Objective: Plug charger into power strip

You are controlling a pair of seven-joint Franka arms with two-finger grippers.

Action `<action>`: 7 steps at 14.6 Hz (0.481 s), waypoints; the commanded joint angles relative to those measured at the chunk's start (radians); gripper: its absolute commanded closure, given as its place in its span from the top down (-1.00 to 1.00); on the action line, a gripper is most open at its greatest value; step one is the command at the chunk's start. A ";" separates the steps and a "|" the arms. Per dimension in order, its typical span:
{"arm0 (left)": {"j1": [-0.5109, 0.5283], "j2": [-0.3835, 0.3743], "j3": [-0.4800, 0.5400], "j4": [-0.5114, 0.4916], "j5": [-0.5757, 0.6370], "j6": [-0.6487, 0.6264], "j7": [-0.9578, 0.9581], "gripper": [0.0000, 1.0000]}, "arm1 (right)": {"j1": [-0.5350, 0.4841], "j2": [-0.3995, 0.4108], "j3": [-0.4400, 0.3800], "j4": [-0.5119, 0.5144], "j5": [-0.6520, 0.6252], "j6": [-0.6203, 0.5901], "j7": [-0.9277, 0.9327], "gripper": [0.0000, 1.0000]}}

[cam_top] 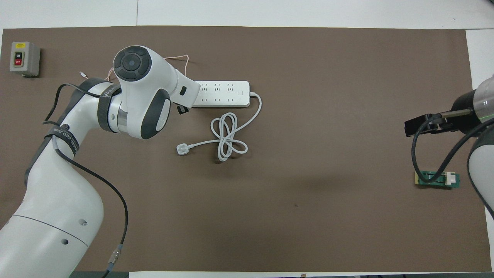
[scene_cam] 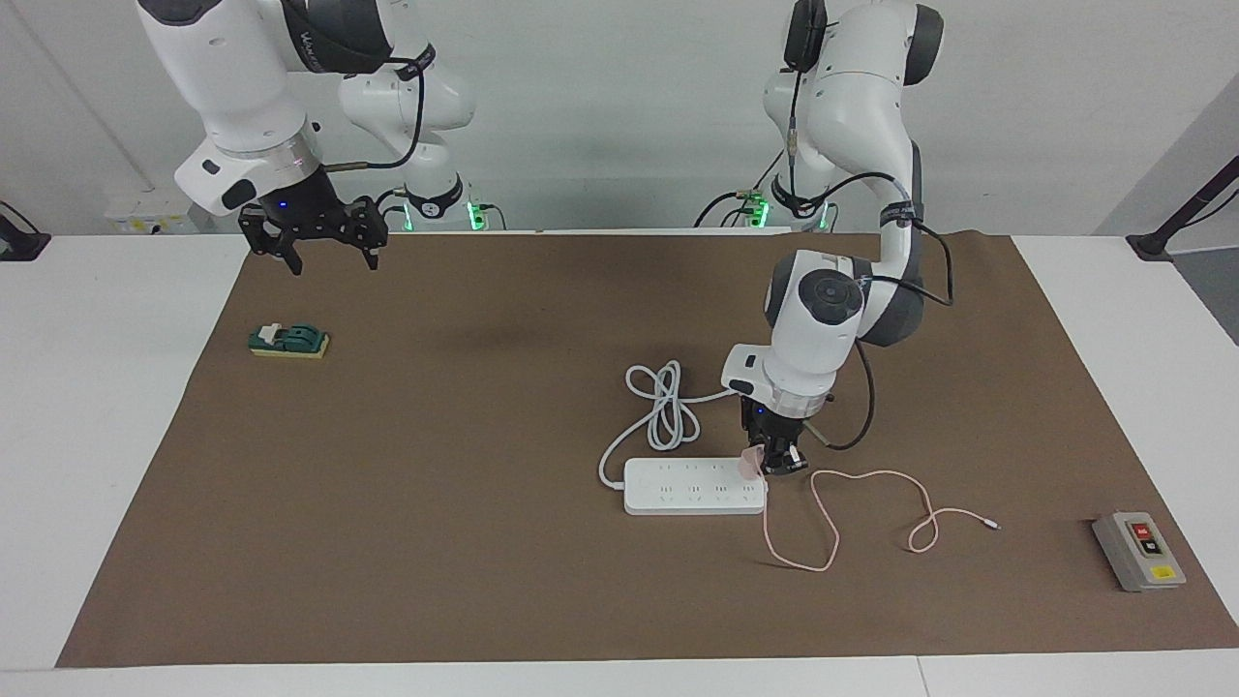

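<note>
The power strip (scene_cam: 692, 486) (cam_top: 222, 94) lies flat on the brown mat, a white bar with two rows of outlets. My left gripper (scene_cam: 771, 467) points down at the strip's end toward the left arm's end of the table, shut on the pale pink charger (scene_cam: 748, 463). The charger sits low against that end of the strip; I cannot tell whether its prongs are in an outlet. Its thin pink cable (scene_cam: 871, 476) (cam_top: 181, 58) loops away over the mat. In the overhead view the left arm hides the charger and the gripper. My right gripper (scene_cam: 324, 254) (cam_top: 420, 126) waits open in the air.
The strip's thick white cord (scene_cam: 663, 407) (cam_top: 227, 139) coils nearer to the robots and ends in a white plug (cam_top: 182, 149). A grey box with red and black buttons (scene_cam: 1139, 550) (cam_top: 24, 58) sits near the mat's corner. A small green part (scene_cam: 288, 341) (cam_top: 437, 179) lies under the right gripper.
</note>
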 commanded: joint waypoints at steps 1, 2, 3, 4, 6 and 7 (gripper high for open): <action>-0.009 -0.034 0.005 -0.057 0.018 0.013 0.043 -1.00 | -0.009 -0.009 0.011 0.001 0.017 -0.008 0.016 1.00; -0.009 -0.034 0.003 -0.057 0.018 0.013 0.049 -1.00 | -0.009 -0.010 0.011 0.000 0.017 -0.011 0.016 1.00; -0.009 -0.034 0.003 -0.057 0.018 0.013 0.051 -1.00 | -0.007 -0.010 0.011 0.000 0.019 -0.013 0.016 1.00; -0.009 -0.036 0.003 -0.059 0.018 0.004 0.051 -1.00 | -0.007 -0.012 0.012 -0.002 0.019 -0.014 0.016 1.00; -0.009 -0.036 0.003 -0.056 0.019 -0.011 0.054 -1.00 | -0.002 -0.013 0.012 -0.002 0.019 -0.015 0.016 1.00; -0.009 -0.036 0.003 -0.056 0.019 -0.013 0.057 -1.00 | 0.004 -0.013 0.012 -0.002 0.019 -0.015 0.016 1.00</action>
